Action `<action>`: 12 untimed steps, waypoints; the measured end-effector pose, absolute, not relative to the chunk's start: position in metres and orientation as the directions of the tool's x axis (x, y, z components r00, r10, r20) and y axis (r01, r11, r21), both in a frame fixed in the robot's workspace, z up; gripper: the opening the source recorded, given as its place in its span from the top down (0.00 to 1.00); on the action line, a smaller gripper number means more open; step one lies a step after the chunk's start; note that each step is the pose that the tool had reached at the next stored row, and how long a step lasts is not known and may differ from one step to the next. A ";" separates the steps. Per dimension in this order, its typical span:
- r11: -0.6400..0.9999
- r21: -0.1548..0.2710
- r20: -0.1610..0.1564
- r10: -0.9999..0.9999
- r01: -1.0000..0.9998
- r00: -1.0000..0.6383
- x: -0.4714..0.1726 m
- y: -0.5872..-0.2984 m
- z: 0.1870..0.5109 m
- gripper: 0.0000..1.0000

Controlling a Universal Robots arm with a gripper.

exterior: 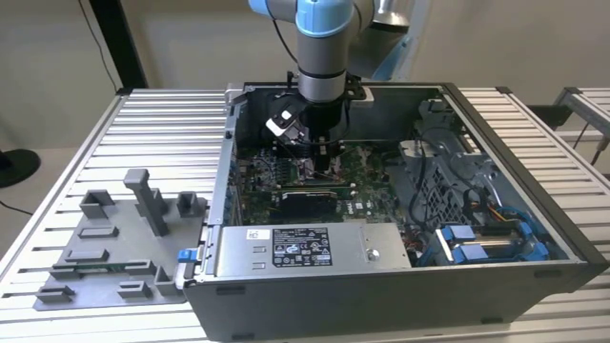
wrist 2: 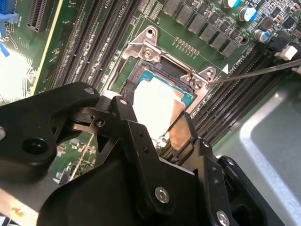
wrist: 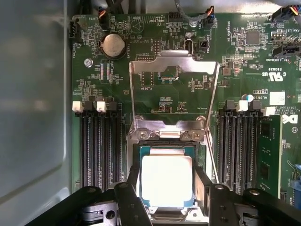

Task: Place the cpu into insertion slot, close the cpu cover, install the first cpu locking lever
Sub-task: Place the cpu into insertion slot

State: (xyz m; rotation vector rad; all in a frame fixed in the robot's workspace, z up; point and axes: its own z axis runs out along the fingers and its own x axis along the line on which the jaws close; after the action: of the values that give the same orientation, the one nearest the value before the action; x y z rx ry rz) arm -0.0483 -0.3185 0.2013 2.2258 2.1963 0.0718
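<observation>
Clamps fingers [wrist: 133, 186] against two opposite edges of the cpu [wrist: 167, 181], with no gap discernible at either edge in both wrist views. Positions the gripper [exterior: 322, 161] low inside the open case [exterior: 381, 304], at 12 o'clock from the power supply [exterior: 305, 246] in the exterior view. Holds the cpu flat and square just above the insertion slot [wrist: 165, 145], silvery top facing up, green border apparently still above the slot's rim. Leaves the cpu cover [wrist: 174, 63] swung fully open, laid back over the green board [wrist: 117, 94] beyond its hinge, window frame well apart from the chip. Leaves the locking lever [wrist 2: 263, 73] unlatched: a thin rod raised just beside the slot, crossing above the memory sockets [wrist: 99, 150]. Shows a grey fixture tray [exterior: 105, 250] on the table [exterior: 171, 128] at 9 o'clock from the case, well apart from the work. Judged progress: placement still under way, the chip yet to be lowered into the slot and let go; cover closing and lever installation not yet done.
</observation>
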 end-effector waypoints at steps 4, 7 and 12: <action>-0.014 0.042 0.023 1.000 0.999 0.013 -0.048 -0.319 0.200 1.00; -0.014 0.042 0.023 1.000 0.999 0.013 -0.048 -0.320 0.198 1.00; -0.014 0.042 0.022 1.000 0.999 0.013 -0.048 -0.320 0.196 1.00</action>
State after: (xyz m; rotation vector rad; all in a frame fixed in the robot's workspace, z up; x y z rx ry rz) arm -0.0483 -0.3199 0.1961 2.2256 2.1963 0.0706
